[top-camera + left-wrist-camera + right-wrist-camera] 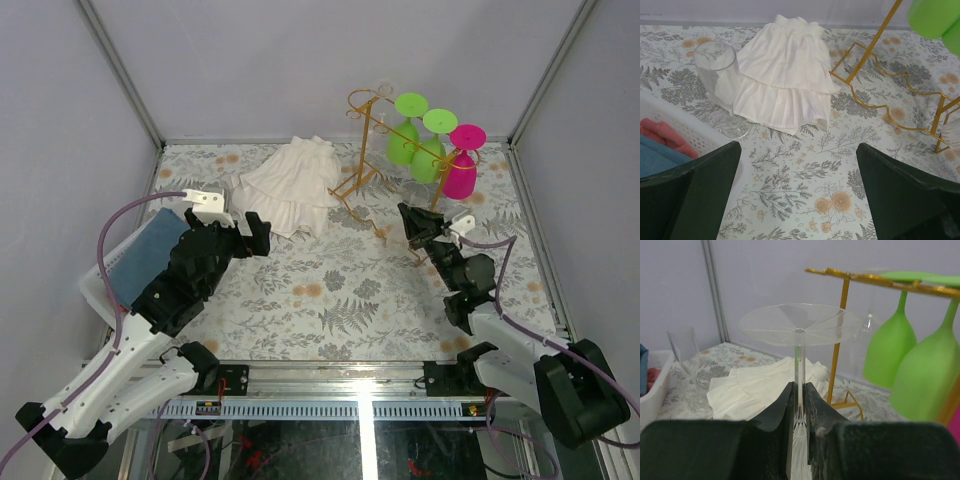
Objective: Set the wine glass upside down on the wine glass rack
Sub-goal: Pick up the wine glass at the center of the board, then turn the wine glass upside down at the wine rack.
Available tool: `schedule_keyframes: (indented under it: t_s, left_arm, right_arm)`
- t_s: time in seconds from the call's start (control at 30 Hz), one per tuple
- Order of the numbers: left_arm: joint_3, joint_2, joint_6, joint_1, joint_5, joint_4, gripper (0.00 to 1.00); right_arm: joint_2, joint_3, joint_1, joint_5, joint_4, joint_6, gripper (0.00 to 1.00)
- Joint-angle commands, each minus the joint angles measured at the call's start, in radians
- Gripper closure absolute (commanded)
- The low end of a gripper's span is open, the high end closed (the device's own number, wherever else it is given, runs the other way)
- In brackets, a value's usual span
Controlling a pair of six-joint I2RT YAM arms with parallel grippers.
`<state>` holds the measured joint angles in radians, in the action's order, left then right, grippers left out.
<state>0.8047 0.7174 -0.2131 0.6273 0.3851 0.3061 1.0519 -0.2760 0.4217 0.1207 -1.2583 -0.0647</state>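
My right gripper [799,390] is shut on the stem of a clear wine glass [800,325], held upside down with its round foot on top. The gold wire wine glass rack [844,315] stands just ahead and to the right, its top rail slightly higher than the foot. In the top view the right gripper [413,223] is in front of the rack [362,150]. A second clear wine glass [719,67] stands upright on the table beside the basket, ahead and left of my open, empty left gripper [799,148].
Two green glasses [418,140] and a pink glass [462,170] hang upside down on the rack's right side, and a clear one [869,320] hangs behind. A white cloth [290,190] lies mid-table. A white basket [98,285] with a blue cloth sits at the left edge.
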Motion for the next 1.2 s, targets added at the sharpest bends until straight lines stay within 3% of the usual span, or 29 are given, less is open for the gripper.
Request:
schedule_keyframes:
  t_s: [0.0,0.4,0.77,1.17]
  left_arm:
    - [-0.011,0.001,0.036,-0.005,0.043,-0.081,0.00]
    - [-0.007,0.012,0.043,-0.008,0.041,-0.075,0.00]
    - [-0.005,0.020,0.040,-0.014,0.043,-0.070,0.00]
    - [-0.004,0.024,0.043,-0.018,0.041,-0.067,0.00]
  right_arm:
    - [-0.103,-0.006,-0.050,0.109,-0.098,-0.031,1.00]
    - [-0.181,-0.157,-0.080,-0.065,0.192,0.012,1.00]
    - [-0.109,-0.208,-0.080,-0.228,0.238,-0.031,1.00]
    - [-0.043,-0.218,-0.080,-0.276,0.176,-0.067,1.00]
